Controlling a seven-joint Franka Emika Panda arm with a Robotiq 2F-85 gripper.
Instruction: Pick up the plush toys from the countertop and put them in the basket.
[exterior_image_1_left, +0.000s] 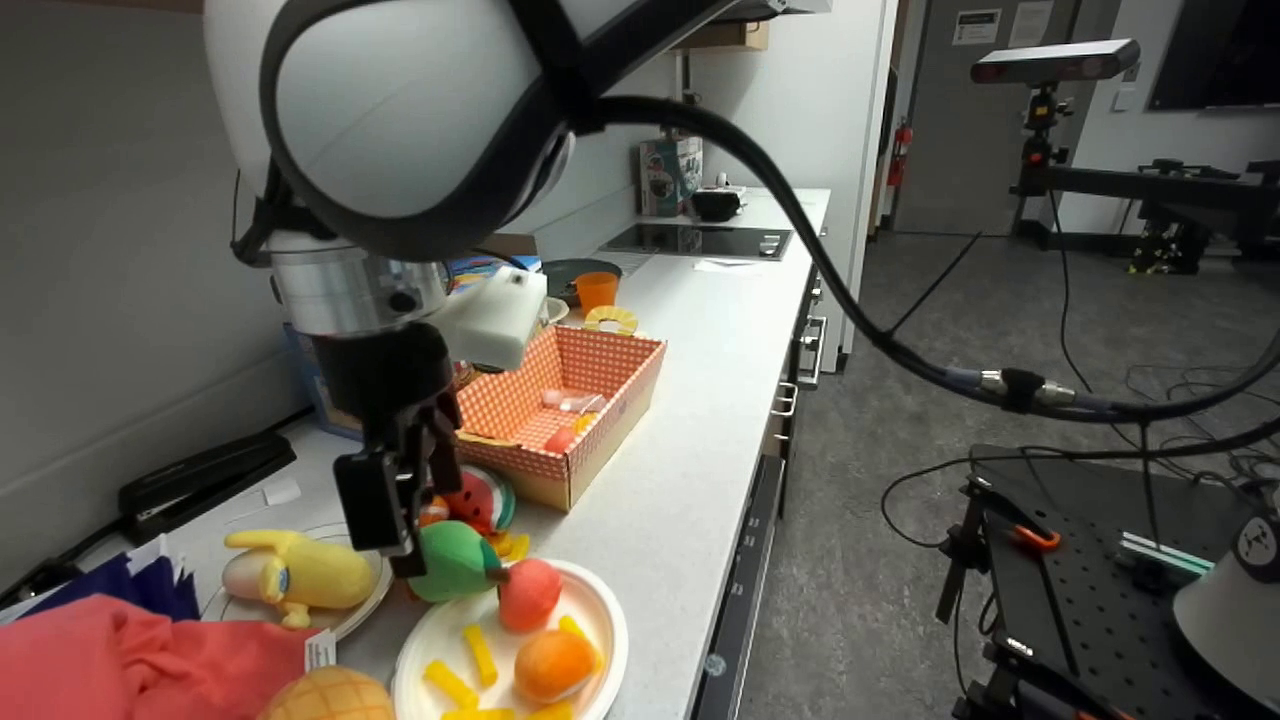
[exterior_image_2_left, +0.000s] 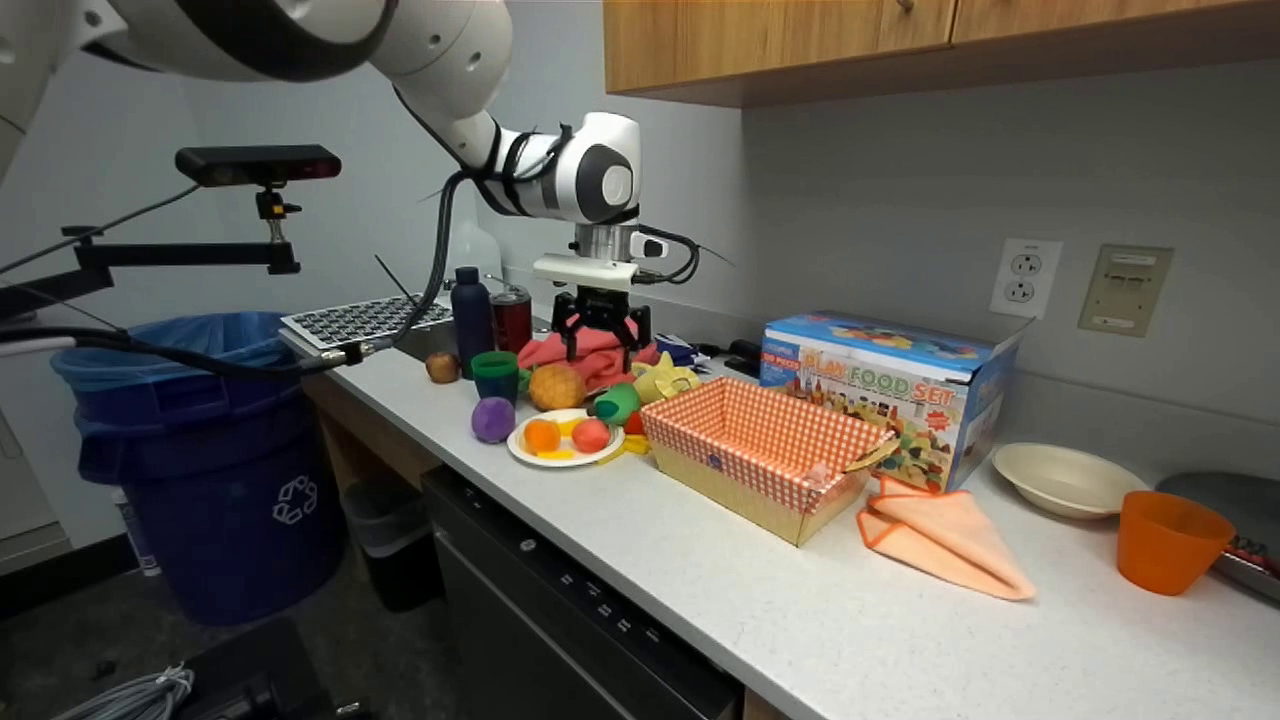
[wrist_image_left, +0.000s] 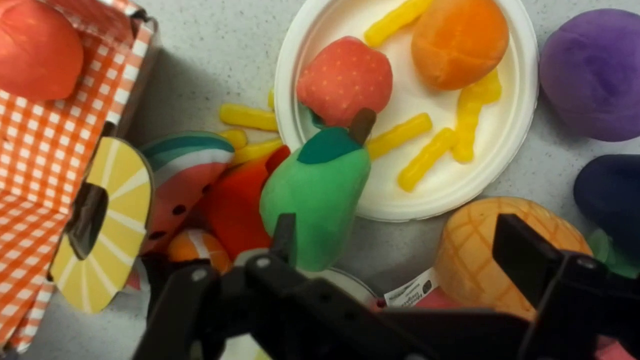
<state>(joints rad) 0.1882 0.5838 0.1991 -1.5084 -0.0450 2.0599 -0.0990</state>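
My gripper (wrist_image_left: 392, 235) is open and empty above the countertop; it also shows in both exterior views (exterior_image_1_left: 405, 520) (exterior_image_2_left: 600, 345). In the wrist view, the green plush toy (wrist_image_left: 320, 185) lies by its left finger and the orange cross-hatched plush toy (wrist_image_left: 480, 240) beneath its right finger. A red plush toy (wrist_image_left: 345, 82) and an orange plush toy (wrist_image_left: 460, 45) sit on a white plate (wrist_image_left: 400, 212). A purple plush toy (wrist_image_left: 595, 75) lies beside the plate. The orange-and-white checked basket (exterior_image_2_left: 720, 460) holds a red toy (wrist_image_left: 37, 50) and a few small items.
A watermelon slice (wrist_image_left: 185, 175) and red pepper-like toy (wrist_image_left: 235, 210) lie between basket and plate. A yellow banana toy (exterior_image_1_left: 320, 572) is on another plate. A salmon cloth (exterior_image_1_left: 150, 660), cups (exterior_image_2_left: 495, 375), a dark bottle (exterior_image_2_left: 472, 320) and the blue box (exterior_image_2_left: 880, 390) stand around.
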